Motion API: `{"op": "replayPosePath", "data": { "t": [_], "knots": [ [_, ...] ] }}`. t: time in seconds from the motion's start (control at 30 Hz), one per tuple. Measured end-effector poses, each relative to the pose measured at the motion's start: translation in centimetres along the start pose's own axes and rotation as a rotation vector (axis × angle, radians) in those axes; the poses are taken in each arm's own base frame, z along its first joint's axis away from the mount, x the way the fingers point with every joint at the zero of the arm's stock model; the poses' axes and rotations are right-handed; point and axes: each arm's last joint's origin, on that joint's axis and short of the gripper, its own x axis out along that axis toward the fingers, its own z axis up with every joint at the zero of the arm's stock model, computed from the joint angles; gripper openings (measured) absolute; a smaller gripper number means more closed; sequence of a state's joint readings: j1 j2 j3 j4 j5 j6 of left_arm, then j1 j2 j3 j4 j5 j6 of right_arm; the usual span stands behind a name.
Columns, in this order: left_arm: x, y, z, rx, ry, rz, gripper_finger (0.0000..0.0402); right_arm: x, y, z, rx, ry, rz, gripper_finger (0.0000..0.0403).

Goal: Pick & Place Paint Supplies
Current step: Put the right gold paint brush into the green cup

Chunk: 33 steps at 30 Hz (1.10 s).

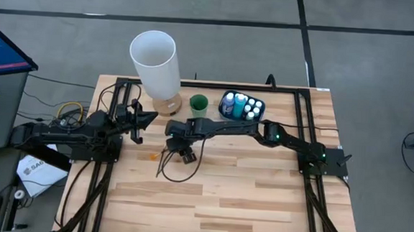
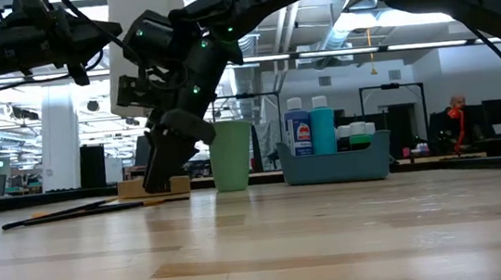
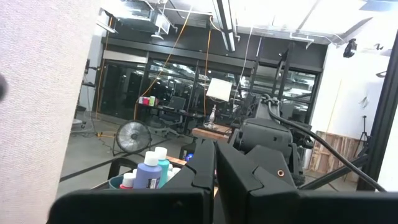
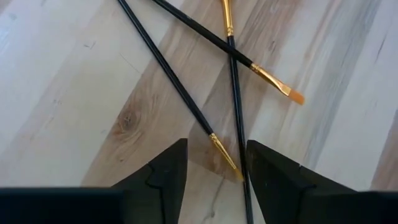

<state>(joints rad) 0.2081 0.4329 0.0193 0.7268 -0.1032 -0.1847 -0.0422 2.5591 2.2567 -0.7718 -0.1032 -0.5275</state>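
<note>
Three thin dark brushes [image 4: 186,101] with gold ferrules lie crossed on the wooden table [image 1: 259,198]; they also show in the high view [image 1: 166,164] and in the low view [image 2: 72,213]. My right gripper [image 4: 214,171] is open and points down just over them [image 1: 181,153], with its fingers on either side of one brush tip and another brush's handle. White-capped bottles [image 1: 241,104] stand in the blue tray [image 2: 337,163]. My left gripper [image 3: 215,180] is shut and empty, held above the table's left side [image 1: 139,119].
A tall white cylinder [image 1: 155,59] stands on a wooden base [image 2: 153,186] at the far edge. The green cup [image 1: 198,105] is beside it, left of the blue tray. The small orange speck [image 1: 152,156] is the bristle tip of one of the brushes. The near half of the table is bare wood.
</note>
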Motion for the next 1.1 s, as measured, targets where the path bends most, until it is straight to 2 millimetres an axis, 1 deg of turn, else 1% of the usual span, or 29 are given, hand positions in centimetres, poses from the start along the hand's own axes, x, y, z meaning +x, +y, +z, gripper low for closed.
{"op": "replayPosePath", "data": {
  "t": [0.3,0.43,0.53,0.8,0.9,1.1],
  "knots": [
    [0.0,0.0,0.0,0.0,0.0,0.0,0.0002,0.1,-0.2,-0.2,0.006,-0.001,-0.003,0.0136],
    [0.0,0.0,0.0,0.0,0.0,0.0,0.0002,1.4,-0.2,-0.7,0.011,0.008,0.002,0.013],
    [0.0,0.0,0.0,0.0,0.0,0.0,0.0002,2.0,-0.1,-0.9,0.012,0.012,0.009,0.0128],
    [0.0,0.0,0.0,0.0,0.0,0.0,0.0002,2.0,-0.1,-0.9,0.052,0.017,0.011,0.0122],
    [0.0,0.0,0.0,0.0,0.0,0.0,0.0002,1.9,-0.3,-1.2,0.097,0.026,0.013,0.0106],
    [0.0,0.0,0.0,0.0,0.0,0.0,0.0002,2.0,-0.4,-1.7,0.176,0.059,0.027,0.0056]
  ]
}}
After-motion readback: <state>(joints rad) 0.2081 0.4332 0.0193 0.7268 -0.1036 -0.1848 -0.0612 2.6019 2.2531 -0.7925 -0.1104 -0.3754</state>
